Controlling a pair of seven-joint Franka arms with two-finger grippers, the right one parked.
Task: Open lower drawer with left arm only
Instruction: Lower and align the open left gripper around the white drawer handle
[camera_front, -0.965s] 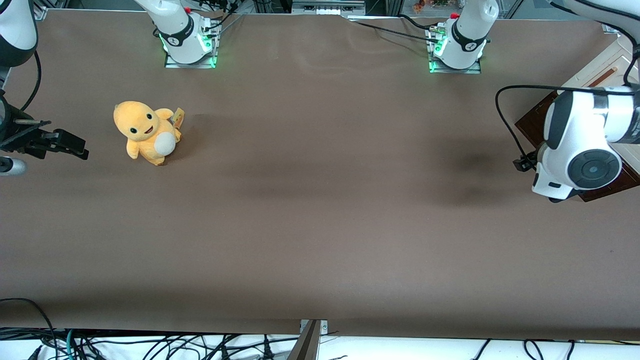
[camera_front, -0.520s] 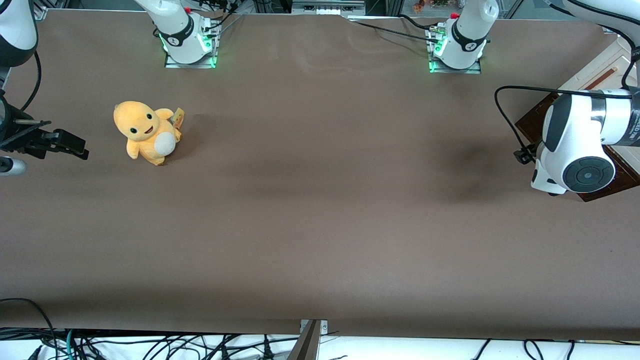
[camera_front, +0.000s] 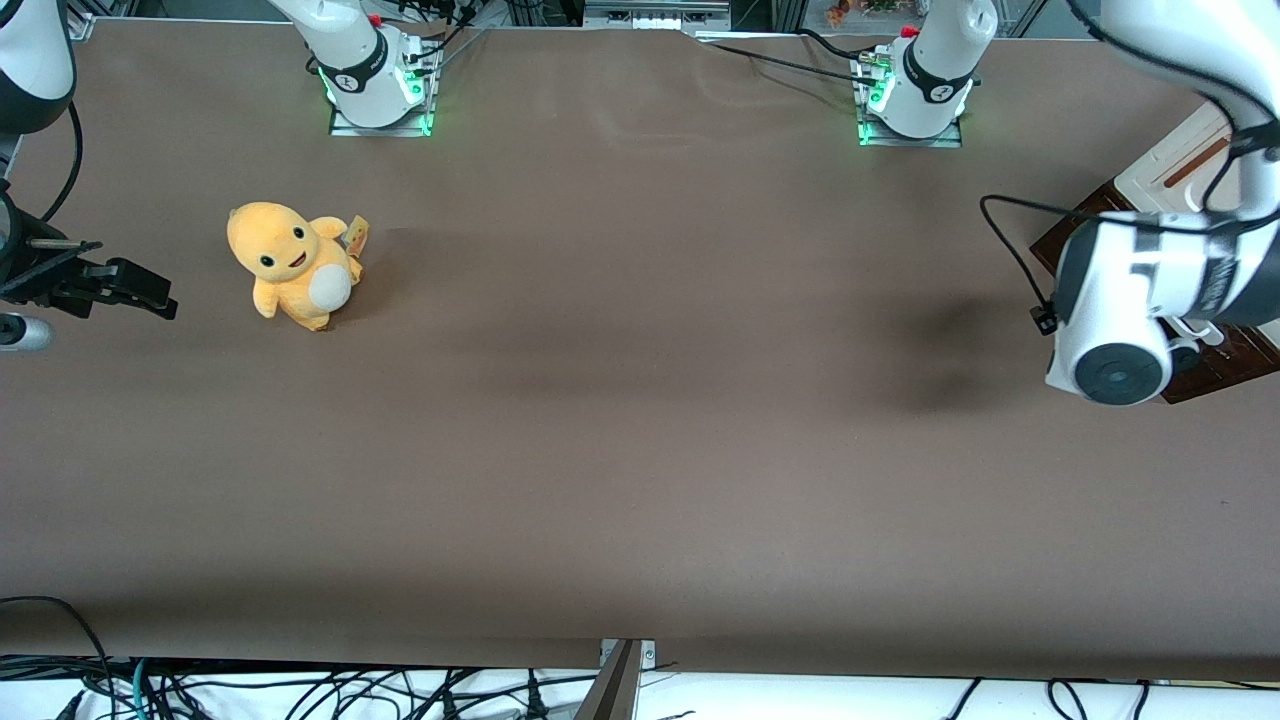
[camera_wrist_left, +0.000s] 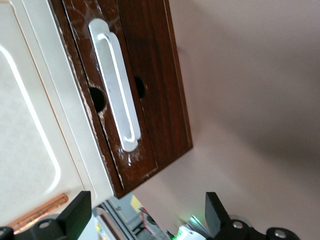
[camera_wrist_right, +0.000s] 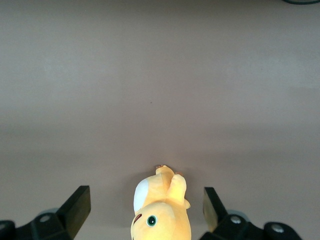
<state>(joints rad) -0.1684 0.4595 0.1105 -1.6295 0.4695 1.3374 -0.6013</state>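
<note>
Worktop (camera_front: 640, 400): brown sheet covering the whole surface.

Cabinet (camera_front: 1190, 150): stands at my end of the worktop. Cream upper panel with an orange-brown slot (camera_wrist_left: 37, 215), glossy dark brown fronts below it.

Lower drawer (camera_wrist_left: 152, 90): dark brown front, shut, flush with the cabinet body. In the front view only a strip of dark wood (camera_front: 1225, 365) shows past my wrist.

Handle (camera_wrist_left: 114, 90): long white bar lying along the dark brown front, with two round dark holes close beside it, one on each side.

My left arm (camera_front: 1130, 290): white with dark grey bands, reaching over the cabinet, wrist housing hanging in front of the drawer fronts. A black cable (camera_front: 1010, 240) loops out from it above the worktop.

My pincer (camera_wrist_left: 145, 222): fingers (camera_wrist_left: 75, 215) set wide apart, clamped on nothing. It hovers in front of the drawer fronts, near the end of the white handle but apart from it; nothing lies between the fingers.

Plush toy (camera_front: 295, 265): yellow-orange with a white belly, sitting on the worktop toward the parked arm's end, well apart from the cabinet.

Arm bases (camera_front: 915, 95): two white pedestals with green lights, farther from the front camera than the toy.
</note>
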